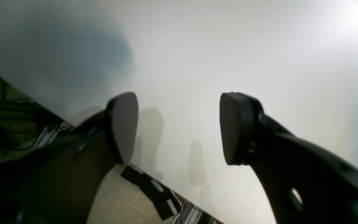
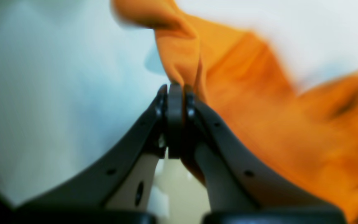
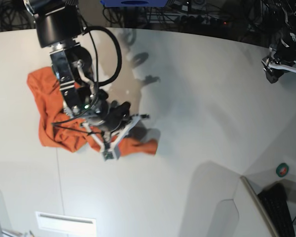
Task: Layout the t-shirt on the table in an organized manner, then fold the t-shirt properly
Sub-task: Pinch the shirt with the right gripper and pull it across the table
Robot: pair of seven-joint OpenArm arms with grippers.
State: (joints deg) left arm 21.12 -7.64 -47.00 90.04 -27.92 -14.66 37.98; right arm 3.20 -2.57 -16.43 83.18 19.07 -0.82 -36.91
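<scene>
Orange shirt [image 2: 259, 102] bunched on desk [image 3: 197, 98]; right pincer [image 2: 176, 88] clenched on its fold; left pincer [image 1: 179, 124] released, well apart.

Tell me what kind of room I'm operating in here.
Probably a robotics lab or test cell: a big white table with an orange t-shirt and a small green-and-red roll on it, cable bundles behind it, and a keyboard at a side desk.

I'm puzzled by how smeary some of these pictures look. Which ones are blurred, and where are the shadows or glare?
Right wrist view: the t-shirt is smeared, and the shut right gripper pinching it is soft too. Left wrist view: glare top right on the table, a dark shadow top left. Base view: sharpest, with arm shadows across the table.
</scene>
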